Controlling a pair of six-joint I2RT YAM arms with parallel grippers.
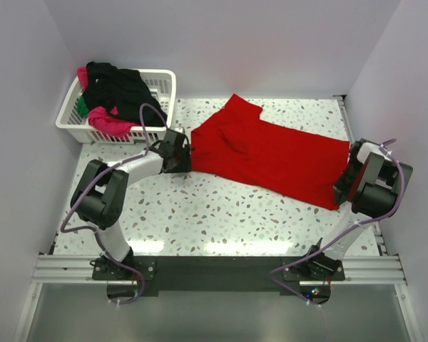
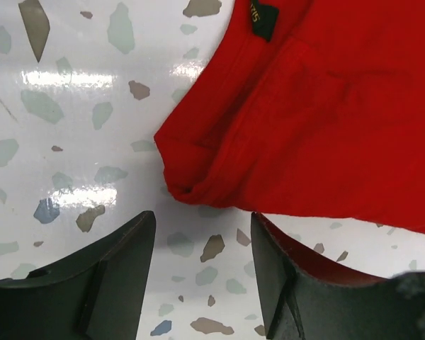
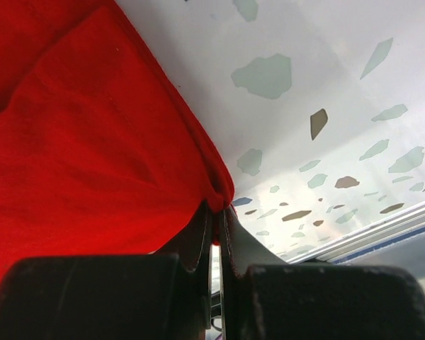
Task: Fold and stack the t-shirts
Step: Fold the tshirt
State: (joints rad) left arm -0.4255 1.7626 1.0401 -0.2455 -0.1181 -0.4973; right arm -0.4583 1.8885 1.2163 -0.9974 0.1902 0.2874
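Red t-shirt [image 1: 271, 153] lies lengthwise between the arms. Right gripper [image 3: 216, 212] clenched on one corner; left gripper [image 2: 203, 230] released, the opposite corner just ahead of its jaws.

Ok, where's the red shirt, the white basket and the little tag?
red t-shirt [image 1: 271, 153]: top view, middle of its body.
white basket [image 1: 158, 72]: top view, on its far rim.
tag [image 2: 262, 18]: left wrist view, middle of the dark label on the shirt.

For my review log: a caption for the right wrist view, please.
Right gripper pinching a corner of the red t-shirt, terrazzo table beyond.
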